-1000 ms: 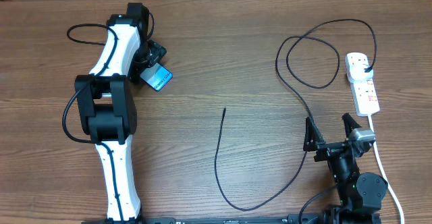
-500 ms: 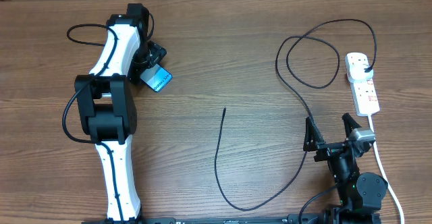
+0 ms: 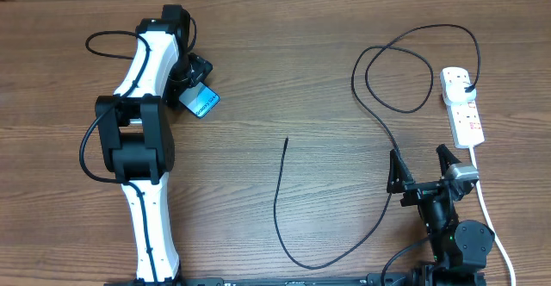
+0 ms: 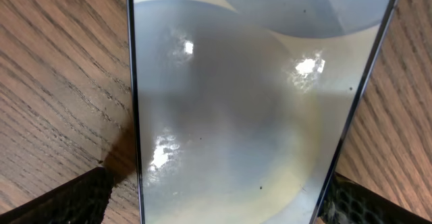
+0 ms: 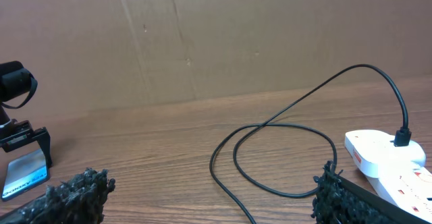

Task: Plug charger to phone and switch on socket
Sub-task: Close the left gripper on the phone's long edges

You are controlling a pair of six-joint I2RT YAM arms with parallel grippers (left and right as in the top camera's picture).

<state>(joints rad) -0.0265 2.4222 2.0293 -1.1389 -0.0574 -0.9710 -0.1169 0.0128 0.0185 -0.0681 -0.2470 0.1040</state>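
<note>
Left gripper: we are seeing it (image 3: pixel 191 83) spread wide at the far left of the table (image 3: pixel 284 45), poised over one end of the phone and clamping nothing.
Left fingertips: in the wrist view they (image 4: pixel 61 200) are flanking the phone's long edges. One is standing clear of the rim; we are unable to tell whether the other is touching.
Phone: it (image 3: pixel 204 103) is lying at an angle, its light-blue screen facing up and filling the left wrist view.
Right gripper: it (image 3: pixel 420 167) is sitting near the table's front edge with its jaws wide apart and nothing between them.
Charger: its thin black cable (image 3: pixel 280 217) is trailing across the wood, passing just beside the right gripper and looping before the socket.
Plug tip: it (image 3: pixel 286 139) is lying free mid-table, well apart from the phone.
Black plug: it (image 3: pixel 466 83) is sitting in the white adapter at the socket's far end.
Socket: the white strip (image 3: pixel 465 118) is lying at the right side, beyond the right gripper, with its thick white cord (image 3: pixel 486 208) running back toward the front edge.
</note>
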